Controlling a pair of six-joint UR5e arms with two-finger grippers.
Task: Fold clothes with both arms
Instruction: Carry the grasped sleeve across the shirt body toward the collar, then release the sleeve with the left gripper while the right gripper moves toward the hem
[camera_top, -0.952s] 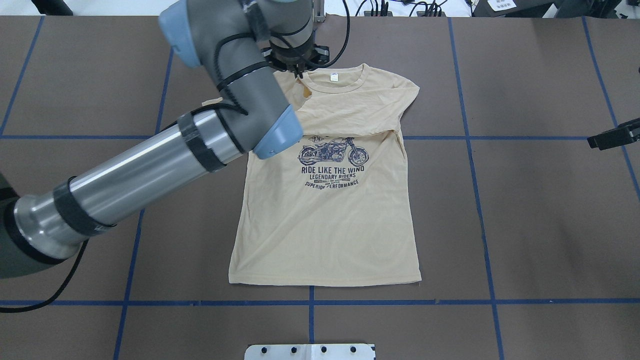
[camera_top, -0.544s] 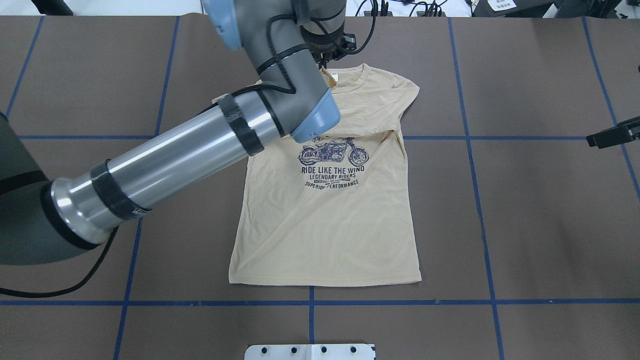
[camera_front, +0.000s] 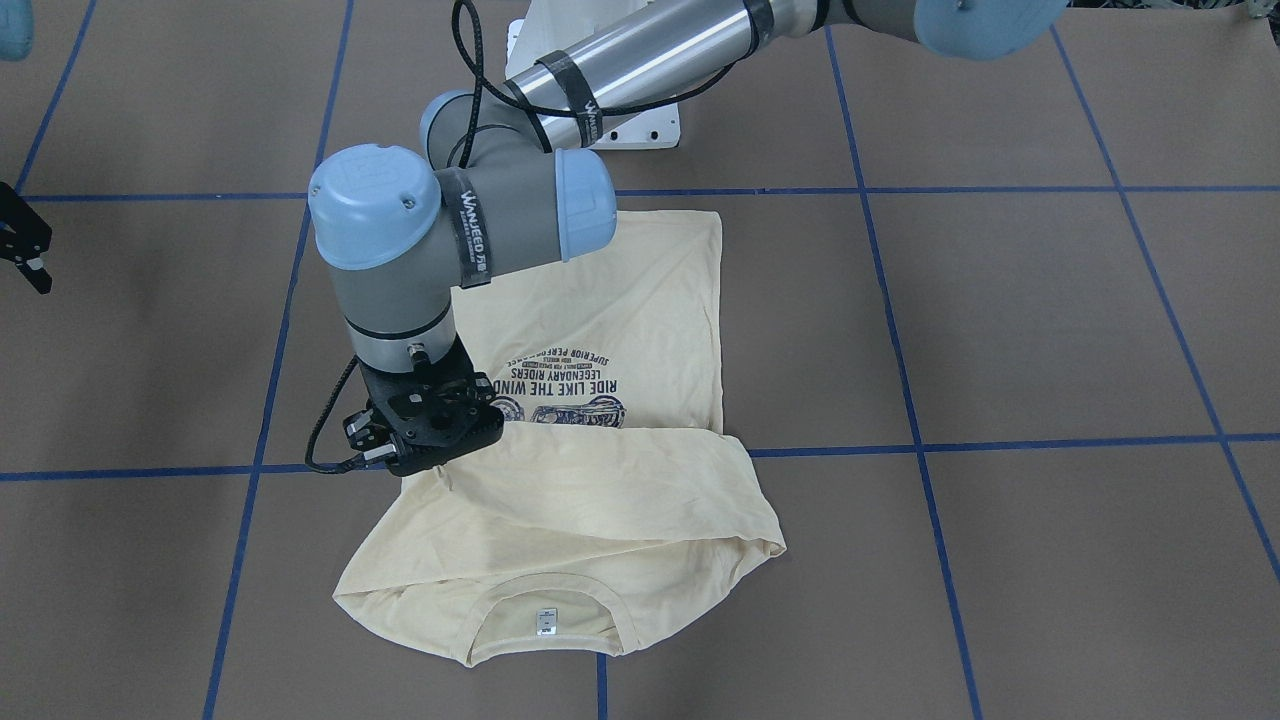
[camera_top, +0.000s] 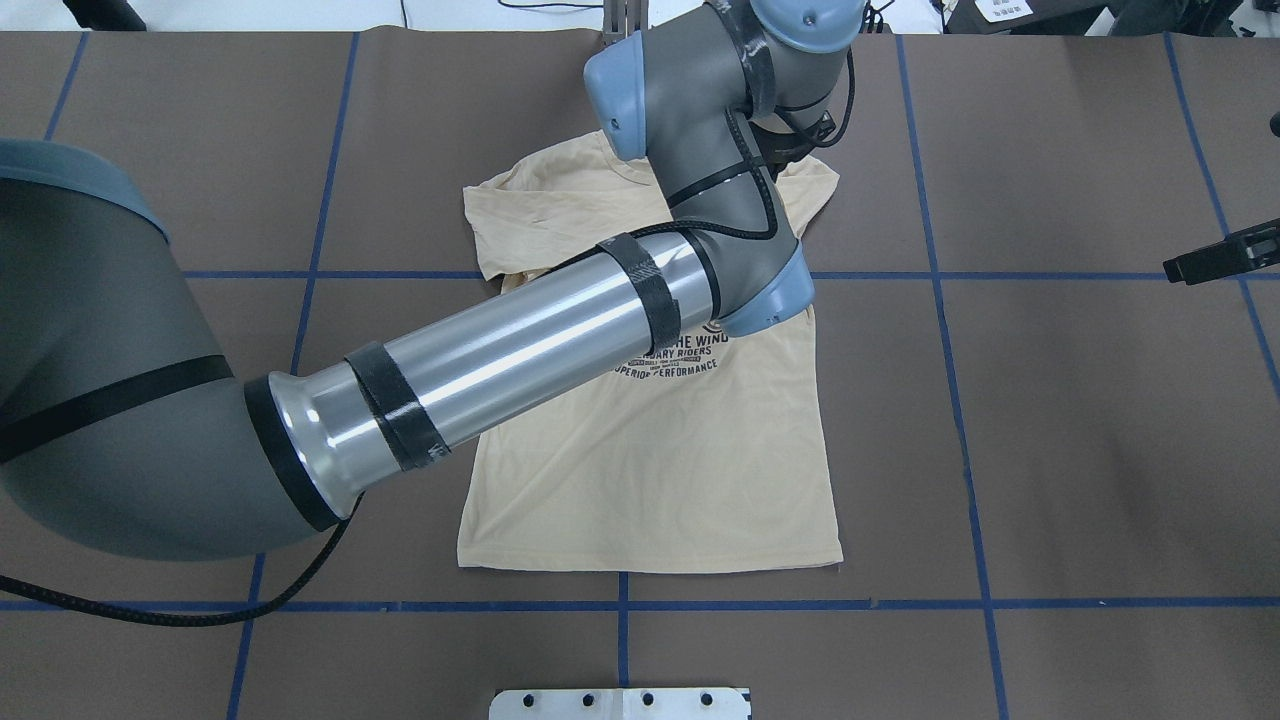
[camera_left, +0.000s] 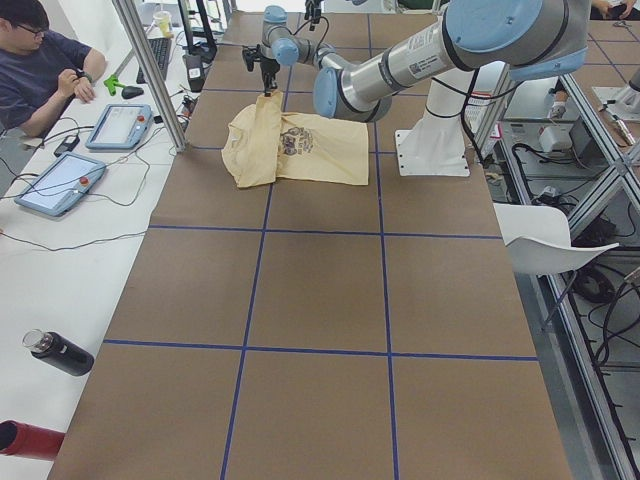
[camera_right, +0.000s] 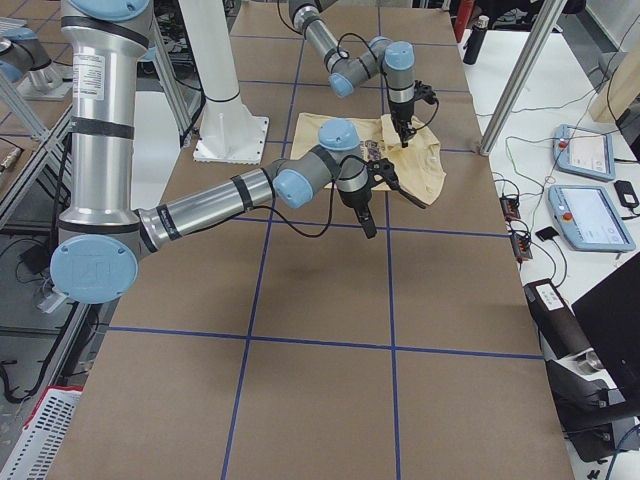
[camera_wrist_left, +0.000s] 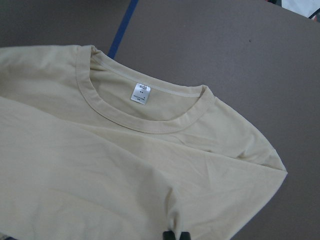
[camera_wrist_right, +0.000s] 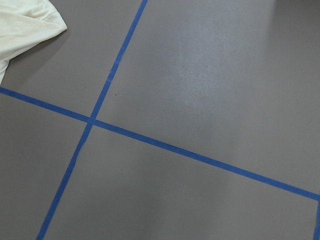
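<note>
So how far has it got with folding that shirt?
So far: most of the shirt lies flat, with a band of cloth folded across its chest. In hand: the left claw pinches that cloth near one shoulder. Left: the long body down to the hem is unfolded, and the right claw hangs aside.

Brown tabletop (camera_top: 1100, 450), blue tape grid (camera_top: 1000, 275)

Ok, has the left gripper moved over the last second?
Yes. In the overhead view the left gripper has travelled toward the view's right along the top of the shirt. It is now much nearer the blue tape line to the right of the shirt.
</note>
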